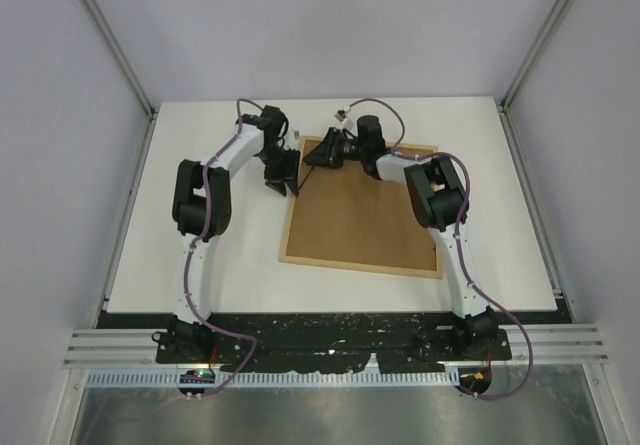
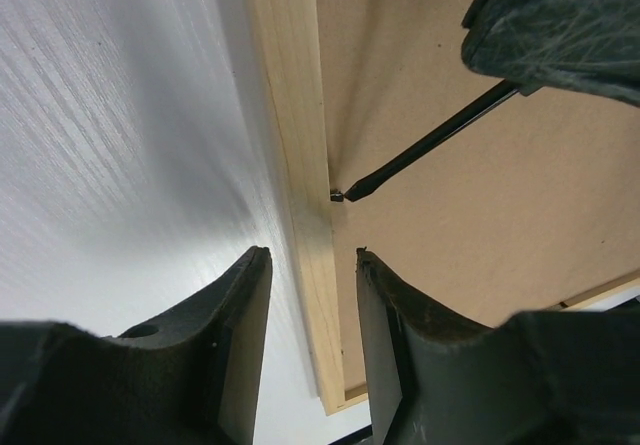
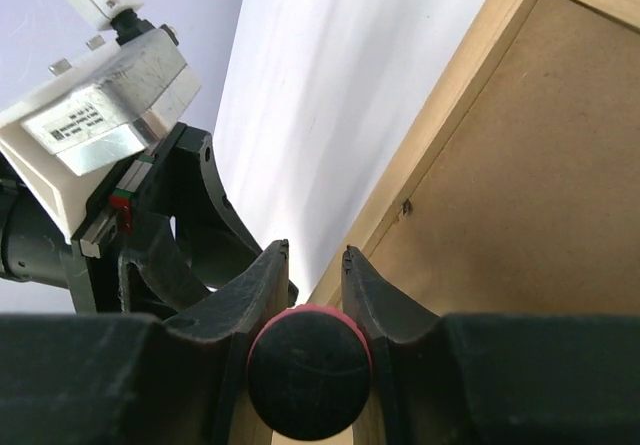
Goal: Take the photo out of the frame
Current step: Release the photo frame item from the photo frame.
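A: Surface? Room?
B: White table (image 1: 200, 255), pale lilac walls (image 1: 320, 25), metal posts (image 1: 110, 40) at corners.
A: Frame (image 1: 360, 220)?
B: Face down mid-table, brown back up, slightly skewed.
A: Holding anything?
B: Left gripper (image 2: 312, 255): jaws apart astride the left rail (image 2: 300, 165). Right gripper (image 3: 315, 250): clamped on screwdriver (image 2: 430, 145), tip at rail's inner edge.

The left arm (image 1: 200, 197) reaches forward from its base with the elbow bent outward and the wrist turned in toward the far left corner of the frame (image 1: 360, 220). The left gripper (image 2: 312, 260) points down over the frame's left rail, jaws parted, one finger on each side of it. The right arm (image 1: 440, 200) rises beside the frame's right side and folds back over its far edge. The right gripper (image 3: 313, 250) is clamped on the round handle of a tool (image 3: 310, 370).
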You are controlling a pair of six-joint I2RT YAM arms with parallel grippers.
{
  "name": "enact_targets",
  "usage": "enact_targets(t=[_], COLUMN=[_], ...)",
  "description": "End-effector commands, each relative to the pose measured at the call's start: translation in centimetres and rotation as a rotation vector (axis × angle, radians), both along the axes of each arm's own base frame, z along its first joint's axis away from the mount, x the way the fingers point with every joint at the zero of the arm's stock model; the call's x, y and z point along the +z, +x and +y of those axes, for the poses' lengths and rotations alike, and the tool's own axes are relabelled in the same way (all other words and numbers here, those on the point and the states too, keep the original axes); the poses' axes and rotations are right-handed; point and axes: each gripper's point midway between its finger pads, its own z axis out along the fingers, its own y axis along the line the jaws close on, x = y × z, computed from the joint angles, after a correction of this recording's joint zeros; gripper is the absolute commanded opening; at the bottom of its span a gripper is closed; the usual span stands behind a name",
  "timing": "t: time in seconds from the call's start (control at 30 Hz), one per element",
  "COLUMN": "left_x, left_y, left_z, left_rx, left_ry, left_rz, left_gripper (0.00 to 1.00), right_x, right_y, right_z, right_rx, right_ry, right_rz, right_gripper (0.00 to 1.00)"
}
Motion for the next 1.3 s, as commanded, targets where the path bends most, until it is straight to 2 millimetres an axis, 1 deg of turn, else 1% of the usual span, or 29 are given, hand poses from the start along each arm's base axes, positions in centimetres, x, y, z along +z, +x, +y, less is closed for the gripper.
enact_targets(t=[0.0, 0.17, 0.3, 0.5, 0.7, 0.77, 0.83, 0.97, 1.03, 1.27], left_x=[0.2, -0.3, -0.3, -0.4, -0.5, -0.5, -0.5, -0.6, -0.5, -0.7], left_y=[0.6, 0.2, 0.1, -0.1, -0.2, -0.3, -0.3, -0.3, -0.5, -0.9], left_z=[0.2, 0.5, 0.5, 0.5, 0.4, 0.2, 0.1, 0.0, -0.2, -0.5], left_rx=[0.003, 0.01, 0.008, 0.012, 0.007, 0.004, -0.002, -0.002, -0.004, -0.012], left_ry=[-0.058, -0.065, -0.067, -0.056, -0.035, -0.032, -0.028, -0.026, -0.029, -0.03], left_rz=[-0.006, 0.018, 0.021, 0.024, 0.022, 0.024, 0.02, 0.021, 0.024, 0.033], left_gripper=[0.42, 0.39, 0.36, 0.36, 0.35, 0.33, 0.33, 0.3, 0.28, 0.24], right_x=[1.6, 0.6, 0.7, 2.9, 3.8, 3.8, 3.2, 1.5, 1.0, 0.6], right_y=[0.7, 0.2, 0.3, 0.9, 0.8, 0.8, 0.6, 0.2, 0.1, -0.4], right_z=[0.9, 0.8, 0.5, 0.2, -0.2, -0.3, -0.1, 0.2, 0.4, 1.7], right_rx=[0.015, 0.026, 0.024, 0.023, 0.029, 0.03, 0.031, 0.031, 0.032, 0.054], right_ry=[0.036, 0.015, 0.014, 0.059, 0.076, 0.074, 0.059, 0.036, 0.033, 0.035], right_rz=[-0.075, -0.074, -0.081, -0.094, -0.102, -0.106, -0.108, -0.083, -0.076, -0.067], right_gripper=[0.08, 0.08, 0.08, 0.08, 0.08, 0.08, 0.08, 0.08, 0.08, 0.08])
